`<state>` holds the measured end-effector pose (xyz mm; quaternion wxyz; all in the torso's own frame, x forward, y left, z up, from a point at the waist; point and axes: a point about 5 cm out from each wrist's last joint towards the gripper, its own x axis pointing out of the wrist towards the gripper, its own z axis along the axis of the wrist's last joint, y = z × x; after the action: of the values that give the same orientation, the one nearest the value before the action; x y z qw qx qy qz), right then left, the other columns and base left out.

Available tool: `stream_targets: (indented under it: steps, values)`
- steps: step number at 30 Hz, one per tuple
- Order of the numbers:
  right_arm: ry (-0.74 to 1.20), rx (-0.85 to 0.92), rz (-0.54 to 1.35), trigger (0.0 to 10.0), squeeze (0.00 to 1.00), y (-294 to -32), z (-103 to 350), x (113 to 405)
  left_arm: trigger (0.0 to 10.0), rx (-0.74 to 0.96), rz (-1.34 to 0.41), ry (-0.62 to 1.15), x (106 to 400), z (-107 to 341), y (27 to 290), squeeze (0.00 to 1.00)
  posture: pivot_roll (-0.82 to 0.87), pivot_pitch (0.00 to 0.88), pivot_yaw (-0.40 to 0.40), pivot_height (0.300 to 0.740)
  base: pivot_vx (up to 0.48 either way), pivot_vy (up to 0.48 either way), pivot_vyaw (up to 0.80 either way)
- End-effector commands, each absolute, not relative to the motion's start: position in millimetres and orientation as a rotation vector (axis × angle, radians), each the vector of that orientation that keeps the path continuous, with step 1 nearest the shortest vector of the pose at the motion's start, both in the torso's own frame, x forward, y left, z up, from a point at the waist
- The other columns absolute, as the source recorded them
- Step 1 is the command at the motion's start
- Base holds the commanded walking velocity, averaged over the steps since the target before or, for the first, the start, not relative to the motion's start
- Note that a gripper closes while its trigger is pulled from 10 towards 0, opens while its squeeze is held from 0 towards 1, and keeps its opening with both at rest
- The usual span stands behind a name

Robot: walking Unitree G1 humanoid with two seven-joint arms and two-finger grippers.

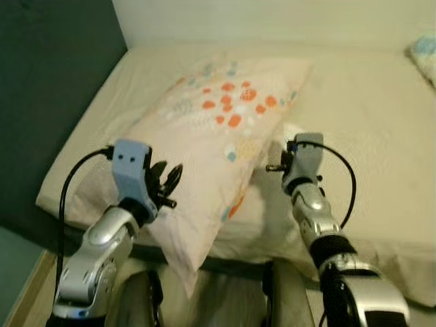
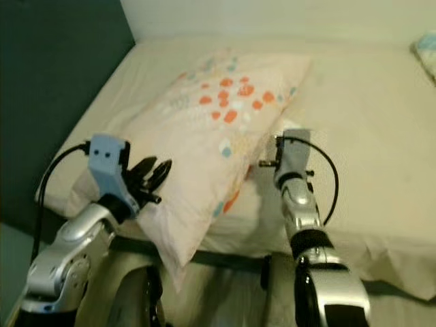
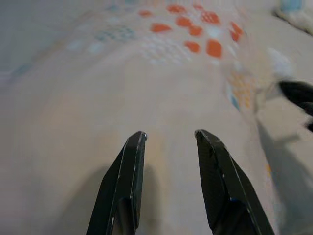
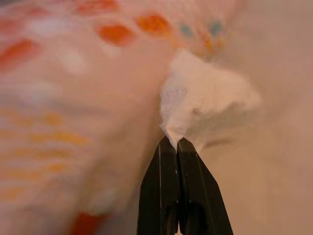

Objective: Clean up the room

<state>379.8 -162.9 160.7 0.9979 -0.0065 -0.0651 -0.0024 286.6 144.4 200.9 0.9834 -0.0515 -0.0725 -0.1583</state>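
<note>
A cream pillow printed with orange and blue dots lies slantwise on the bed, its near corner hanging over the front edge. My left gripper is open, its fingers held above the pillow's near left side with nothing between them. On the pillow's right side, a white tissue sticks up. My right gripper is shut on the tip of that tissue. In the left eye view the right wrist covers that hand's fingers.
A dark teal wall runs along the bed's left side and a cream wall stands behind it. Another blue-patterned pillow lies at the far right. A strip of wooden floor shows at the lower left.
</note>
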Motion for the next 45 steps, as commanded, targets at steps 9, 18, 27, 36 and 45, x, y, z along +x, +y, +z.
stream_targets:
  steps: [9, 18, 27, 36, 45]
  values:
    - [-0.179, -0.036, 0.022, 10.0, 0.00, -144, 160, 360, 10.0, -0.124, -0.228, -0.128, 291, 189, 142, 0.00, -0.02, 0.111, 0.016, 0.537, 0.000, 0.000, 0.00]
    - [-0.186, -0.165, 0.074, 10.0, 0.00, -136, 160, 349, 10.0, -0.018, -0.011, -0.055, 298, 167, 159, 0.00, -0.04, 0.093, 0.008, 0.537, 0.000, 0.000, 0.00]
    - [-0.132, -0.161, 0.165, 10.0, 0.00, -125, 145, 336, 10.0, 0.045, -0.037, -0.068, 294, 159, 149, 0.00, -0.03, 0.066, 0.000, 0.547, 0.000, 0.000, 0.00]
    - [-0.072, -0.133, 0.131, 10.0, 0.00, -125, 131, 331, 10.0, 0.026, -0.027, -0.088, 292, 152, 144, 0.00, -0.03, 0.057, -0.011, 0.577, 0.000, 0.000, 0.00]
    - [-0.046, -0.146, 0.159, 10.0, 0.00, -124, 125, 328, 10.0, 0.028, -0.009, -0.103, 293, 151, 143, 0.00, -0.03, 0.048, -0.014, 0.612, 0.000, 0.000, 0.00]
